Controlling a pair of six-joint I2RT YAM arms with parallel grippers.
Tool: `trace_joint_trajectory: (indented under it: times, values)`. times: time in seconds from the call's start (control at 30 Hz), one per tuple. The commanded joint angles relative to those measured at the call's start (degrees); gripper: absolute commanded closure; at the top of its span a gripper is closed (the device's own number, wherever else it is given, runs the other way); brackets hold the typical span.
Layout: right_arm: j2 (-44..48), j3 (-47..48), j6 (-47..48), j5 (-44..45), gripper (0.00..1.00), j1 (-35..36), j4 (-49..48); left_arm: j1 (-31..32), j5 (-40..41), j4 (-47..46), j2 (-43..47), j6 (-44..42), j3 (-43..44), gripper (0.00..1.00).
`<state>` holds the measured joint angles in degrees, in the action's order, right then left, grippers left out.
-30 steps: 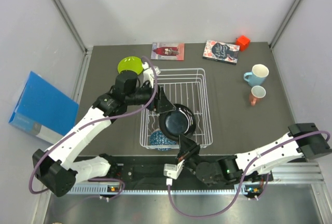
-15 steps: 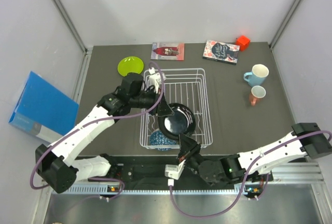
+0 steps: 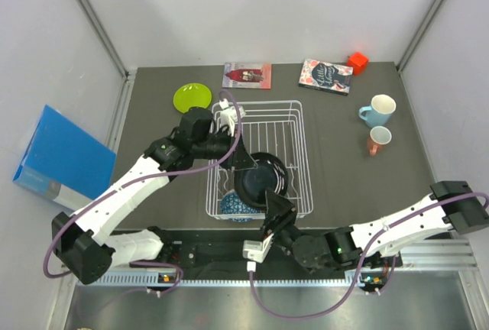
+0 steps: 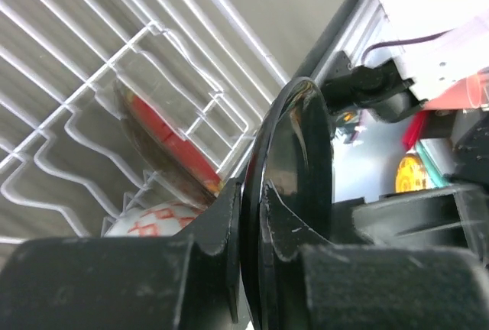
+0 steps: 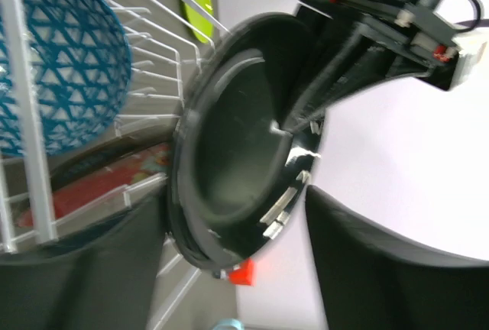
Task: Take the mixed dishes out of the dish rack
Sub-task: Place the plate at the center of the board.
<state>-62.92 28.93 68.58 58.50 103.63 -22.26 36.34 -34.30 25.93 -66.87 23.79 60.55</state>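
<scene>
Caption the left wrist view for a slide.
Left gripper grips black plate by rim; red patterned plate sits in dish rack behind.

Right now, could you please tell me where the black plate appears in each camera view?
Top external: black plate just below picture centre.
Left wrist: edge-on, right of centre.
Right wrist: face-on, at centre.
Shared landmark: the white wire dish rack.

From above the black plate hides the red patterned plate, which shows only blurred in the wrist views
</scene>
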Motion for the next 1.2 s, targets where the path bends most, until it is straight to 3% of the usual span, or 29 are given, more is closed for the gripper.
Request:
trace_joint_trajectory:
  times: [0.0,0.03,0.07,0.23,0.33,0.37,0.47,0.77,0.93,1.17]
  values:
    - [0.9,2.4,-2.3,6.4,0.19,-0.2,-6.7,-0.3,7.9,0.5,1.7,-3.7,1.5,1.00]
    - [1.3,2.5,-3.5,7.1,0.05,-0.2,-7.2,-0.3,11.1,0.5,1.9,-3.1,1.8,1.00]
    - [1.6,3.1,-4.3,7.6,0.00,-0.2,-7.4,-0.6,12.8,0.3,2.0,-2.5,2.0,1.00]
    - [6.3,7.5,-15.5,11.6,0.00,-0.3,-4.5,-4.2,18.0,-0.6,2.8,0.1,5.0,1.00]
    - [8.9,11.5,-23.7,14.1,0.00,-1.2,-2.1,-11.4,20.9,-0.9,1.7,4.1,8.2,1.00]
    - [10.8,13.6,-25.8,14.4,0.00,-2.2,-0.2,-17.0,21.5,-0.4,0.3,5.5,9.2,1.00]
    - [13.8,16.2,-31.4,15.8,0.00,-4.2,0.0,-26.0,25.1,-2.2,-2.9,11.2,11.2,1.00]
    - [22.5,15.9,-44.7,15.9,0.00,-5.7,4.1,-41.0,36.8,-11.7,-12.4,18.7,9.7,1.00]
    - [26.9,13.7,-51.6,13.5,0.00,-6.3,8.8,-45.1,40.3,-13.4,-19.6,17.7,13.5,1.00]
    - [27.1,13.3,-55.2,11.9,0.00,-7.2,13.1,-49.8,39.1,-12.2,-34.3,16.7,22.3,1.00]
